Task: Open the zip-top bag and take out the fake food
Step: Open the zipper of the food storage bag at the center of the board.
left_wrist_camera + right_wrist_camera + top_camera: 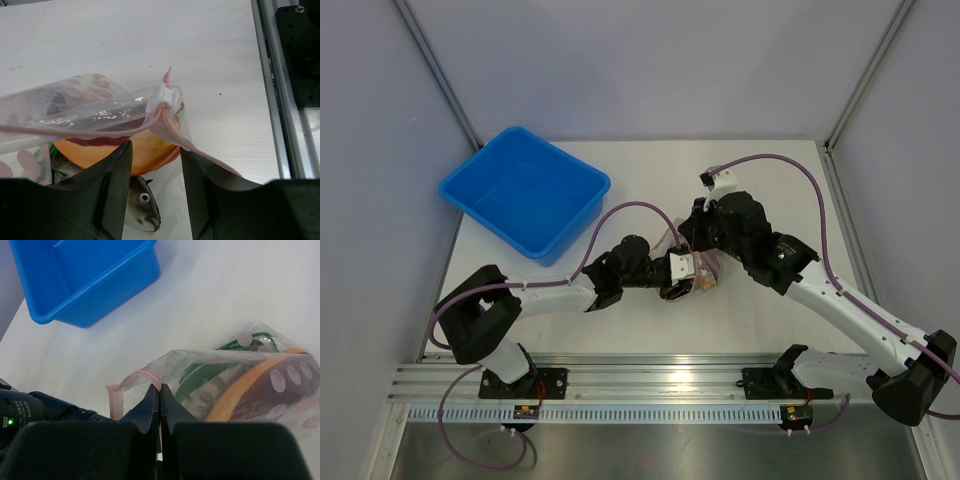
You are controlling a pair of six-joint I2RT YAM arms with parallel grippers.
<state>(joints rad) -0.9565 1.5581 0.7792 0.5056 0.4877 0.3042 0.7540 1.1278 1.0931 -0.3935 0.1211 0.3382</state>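
Held up over the counter point(150, 35) between the two arms, near its middle: zip-top bag point(95, 112), clear film, filled and bulging
Contents: fake food point(90, 152), all of it inside the film as far as the views show; orange-tan piece point(240, 395) with dark red spots, grey fish point(142, 200) beneath it, green vegetable point(200, 375) on the side toward the bin
Closure: pink zip strip point(167, 125) with white slider point(165, 97); the two strip halves look parted beside the slider, so the mouth is judged partly open, how wide cannot be told
Right tool point(159, 390): fingers pressed together at the bag's pink lip, the film apparently pinched between them
Left tool point(156, 150): fingers apart, set astride the bag's belly over the fish; no clamp on it evident
Blue bin point(125, 290): well apart from the bag, toward the far left corner; no toy seen in it
Status: opening begun but not confirmed complete; removal not started, every piece yet to be drawn out of the bag
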